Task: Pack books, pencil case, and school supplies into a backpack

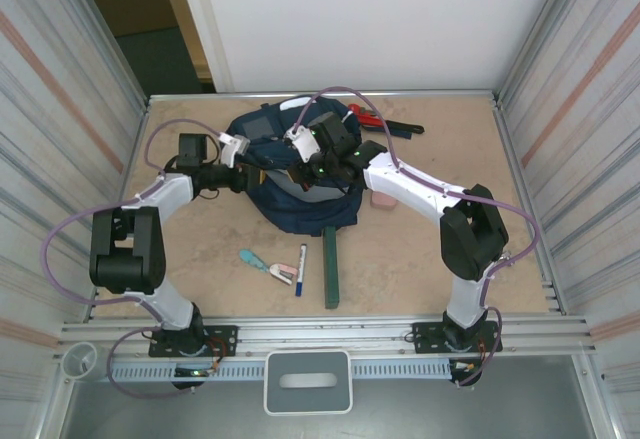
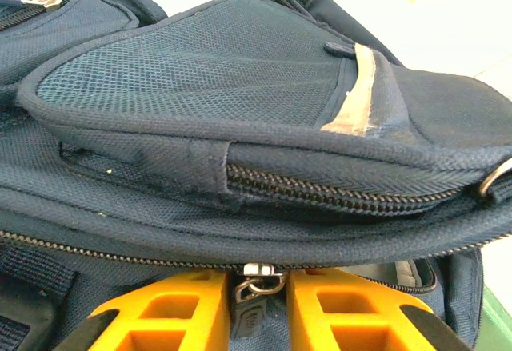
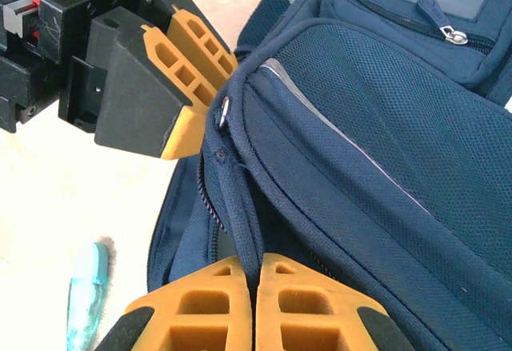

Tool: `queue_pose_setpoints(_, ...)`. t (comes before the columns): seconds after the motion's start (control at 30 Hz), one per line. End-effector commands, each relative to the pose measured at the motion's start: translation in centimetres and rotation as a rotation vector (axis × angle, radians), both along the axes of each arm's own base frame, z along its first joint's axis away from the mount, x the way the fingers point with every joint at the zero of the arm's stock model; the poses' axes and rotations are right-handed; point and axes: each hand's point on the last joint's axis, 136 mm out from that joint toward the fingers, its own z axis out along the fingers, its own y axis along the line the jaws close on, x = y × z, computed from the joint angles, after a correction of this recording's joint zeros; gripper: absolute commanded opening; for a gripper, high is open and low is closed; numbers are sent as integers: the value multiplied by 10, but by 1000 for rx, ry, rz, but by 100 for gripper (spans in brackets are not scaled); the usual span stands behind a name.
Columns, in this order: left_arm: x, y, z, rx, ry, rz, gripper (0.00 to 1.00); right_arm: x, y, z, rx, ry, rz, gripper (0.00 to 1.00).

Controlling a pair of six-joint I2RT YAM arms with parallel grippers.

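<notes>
Navy backpack (image 1: 300, 209), L pincer (image 2: 258, 291) pinching zip pull (image 2: 254, 273), R pincer (image 3: 258, 275) clamped on its edge fold

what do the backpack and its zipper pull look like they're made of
Backpack: looks like woven synthetic fabric, matte navy; the weave, a mesh-textured panel and stitched piping all show. Its pale stripe seems to be a smoother, slightly shiny tape. Zipper pull: likely metal, given its silvery glint, with a dark tab below, perhaps rubber or plastic.
</notes>
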Motion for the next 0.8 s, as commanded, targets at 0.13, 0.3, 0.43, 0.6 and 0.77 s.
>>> queue_pose_setpoints(0.13, 30, 45, -15, 69, 81, 217, 28, 2, -11, 33, 56, -65, 14, 0)
queue_pose_setpoints(0.3, 42, 62, -21, 70, 141, 288, 32, -3, -13, 32, 49, -68, 40, 0)
queue_pose_setpoints(0.43, 54, 83, -26, 61, 200, 386, 38, -10, -13, 33, 53, -73, 68, 0)
queue_pose_setpoints(0.6, 63, 91, -16, 8, 188, 419, 48, -14, -14, 30, 42, -77, 91, 0)
queue_pose_setpoints(0.77, 62, 91, -6, 11, 148, 408, 52, -11, -18, 28, 31, -75, 75, 0)
